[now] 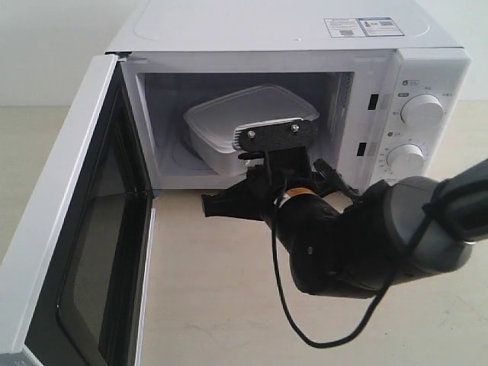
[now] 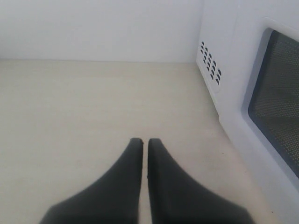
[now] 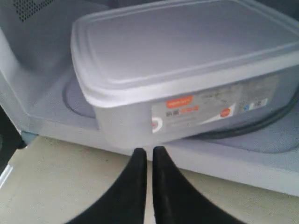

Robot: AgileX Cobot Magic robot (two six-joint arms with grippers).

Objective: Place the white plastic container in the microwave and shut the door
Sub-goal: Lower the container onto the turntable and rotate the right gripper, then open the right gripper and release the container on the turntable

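Inside the microwave (image 1: 267,30) sits the white plastic container (image 1: 236,114); the right gripper (image 3: 148,151), pinched shut and empty, is just in front; the door (image 1: 46,252) hangs open at the left, nearest the left gripper (image 2: 145,141), also shut.

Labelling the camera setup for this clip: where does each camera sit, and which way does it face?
Exterior: faces the microwave front-on from slightly above, into its open cavity; the right arm shows.
Left wrist: on the left arm, past the shut left pincer, across the table to the door, outer face.
Right wrist: on the right arm, past the shut right pincer to the white plastic container inside.
Shared: exterior and right wrist both show the container.
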